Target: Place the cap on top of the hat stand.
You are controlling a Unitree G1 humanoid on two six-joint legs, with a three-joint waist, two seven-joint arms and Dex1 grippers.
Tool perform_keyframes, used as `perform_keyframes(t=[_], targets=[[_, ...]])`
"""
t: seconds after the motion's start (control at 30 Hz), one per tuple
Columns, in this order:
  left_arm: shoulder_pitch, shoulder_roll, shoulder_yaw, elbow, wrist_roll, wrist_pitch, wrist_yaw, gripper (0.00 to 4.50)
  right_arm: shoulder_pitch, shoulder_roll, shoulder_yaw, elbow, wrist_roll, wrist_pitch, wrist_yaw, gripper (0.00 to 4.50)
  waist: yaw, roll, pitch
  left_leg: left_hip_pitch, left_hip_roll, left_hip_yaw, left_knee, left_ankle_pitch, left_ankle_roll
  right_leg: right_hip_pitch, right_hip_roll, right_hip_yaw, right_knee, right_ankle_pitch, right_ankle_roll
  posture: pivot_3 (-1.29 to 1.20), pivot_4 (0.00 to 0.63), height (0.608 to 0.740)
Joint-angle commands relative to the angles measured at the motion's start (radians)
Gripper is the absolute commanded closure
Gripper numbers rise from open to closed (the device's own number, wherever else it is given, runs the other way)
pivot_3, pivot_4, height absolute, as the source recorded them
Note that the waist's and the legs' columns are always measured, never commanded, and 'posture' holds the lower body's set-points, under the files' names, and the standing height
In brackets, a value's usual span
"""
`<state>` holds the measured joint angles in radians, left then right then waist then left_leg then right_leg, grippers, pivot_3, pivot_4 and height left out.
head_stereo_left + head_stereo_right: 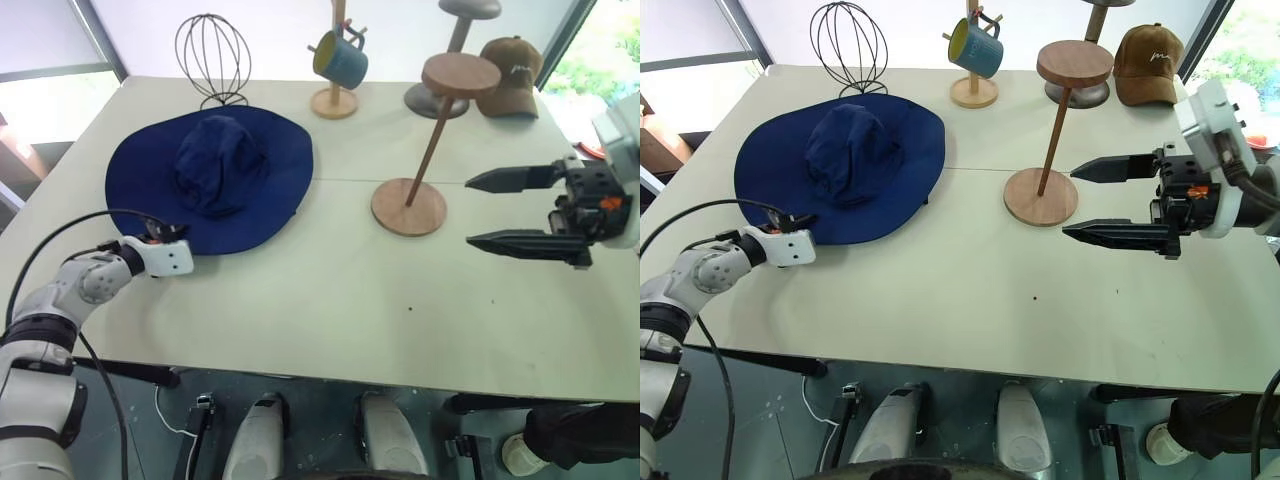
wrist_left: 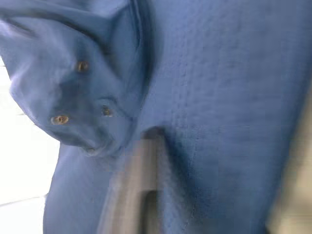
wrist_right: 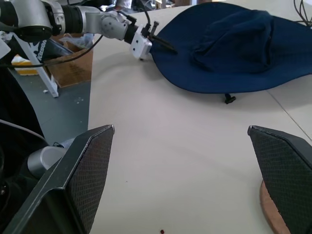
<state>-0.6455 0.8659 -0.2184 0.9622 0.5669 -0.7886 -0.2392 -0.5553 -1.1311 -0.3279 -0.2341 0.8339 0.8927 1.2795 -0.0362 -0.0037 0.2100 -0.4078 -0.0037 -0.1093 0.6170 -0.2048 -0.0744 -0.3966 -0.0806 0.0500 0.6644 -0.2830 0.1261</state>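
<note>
The cap [image 1: 210, 175] lies flat on the pale table [image 1: 330, 300], over on the robot's left, its wide navy brim spread out and the soft crown slumped in the middle. The left gripper [image 3: 163, 44] is at the brim's near edge, its fingers closing on the fabric. The hat stand [image 1: 425, 140] sits well apart to the right, upright on its round base, disc top bare. Beside it the right gripper [image 1: 480, 210] hovers over the table, fingers spread wide, holding nothing.
</note>
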Motion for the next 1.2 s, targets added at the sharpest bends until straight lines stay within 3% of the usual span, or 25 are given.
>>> perform_keyframes(t=[0.03,0.17,0.33,0.47,0.57,0.7,0.93,1.2], targets=[[-0.004,-0.009,0.045,-0.017,-0.120,0.033,-0.089,4.41,-0.031,-0.034,-0.040,0.023,0.034,0.019,-0.008,0.00,0.000,0.000,0.000,0.000,0.000,0.000,0.000,0.000,0.000,0.000,0.000,0.000,0.000,0.000,0.000,0.00,0.150,0.740],[-0.016,-0.037,0.148,-0.148,-0.369,0.210,-0.313,4.41,-0.009,-0.055,-0.066,0.026,-0.005,-0.032,-0.023,0.00,0.003,-0.001,0.000,-0.002,0.000,0.000,0.000,0.000,0.000,-0.001,0.000,0.000,-0.001,0.000,0.000,0.00,0.150,0.740],[-0.076,-0.027,0.249,-0.479,-0.673,0.650,-0.593,4.41,0.037,-0.080,-0.116,0.035,-0.016,-0.049,-0.027,0.00,0.001,-0.002,0.001,-0.003,0.000,0.000,0.000,0.000,-0.001,-0.002,0.000,0.000,-0.001,0.000,0.000,0.00,0.150,0.740],[-0.203,-0.013,0.305,-0.635,-0.804,0.985,-0.653,4.41,0.065,-0.088,-0.146,0.029,-0.018,-0.055,-0.034,0.00,-0.004,-0.002,0.001,-0.003,0.000,-0.001,0.000,0.000,-0.001,-0.002,0.000,0.000,-0.001,0.000,0.000,0.00,0.150,0.740],[-0.333,-0.022,0.318,-0.656,-0.834,1.123,-0.645,4.41,0.079,-0.088,-0.171,0.027,-0.009,-0.049,-0.045,0.00,-0.009,-0.002,0.001,-0.003,0.000,-0.001,0.000,0.000,-0.001,-0.002,0.000,0.000,-0.001,-0.001,0.001,0.00,0.150,0.740],[-0.508,-0.071,0.303,-0.614,-0.831,1.166,-0.624,4.41,0.091,-0.084,-0.194,0.031,-0.011,-0.050,-0.064,0.00,-0.010,-0.003,0.002,-0.002,0.000,-0.001,0.000,0.000,-0.001,-0.002,0.001,0.000,-0.001,-0.001,0.001,0.00,0.150,0.740],[-0.775,-0.223,0.259,-0.439,-0.778,1.076,-0.587,4.41,0.098,-0.104,-0.259,0.074,-0.020,-0.055,-0.081,0.00,-0.004,-0.003,0.002,-0.003,0.000,-0.001,0.000,0.001,-0.001,-0.001,0.001,0.000,-0.002,-0.001,0.002,0.00,0.150,0.740],[-0.937,-0.416,0.204,-0.245,-0.708,0.800,-0.585,4.41,0.156,-0.114,-0.377,0.103,-0.033,-0.042,-0.094,0.00,-0.007,-0.004,0.002,-0.003,-0.001,0.000,-0.003,0.001,-0.001,-0.002,0.000,0.000,-0.003,-0.002,0.003,0.00,0.150,0.740]])
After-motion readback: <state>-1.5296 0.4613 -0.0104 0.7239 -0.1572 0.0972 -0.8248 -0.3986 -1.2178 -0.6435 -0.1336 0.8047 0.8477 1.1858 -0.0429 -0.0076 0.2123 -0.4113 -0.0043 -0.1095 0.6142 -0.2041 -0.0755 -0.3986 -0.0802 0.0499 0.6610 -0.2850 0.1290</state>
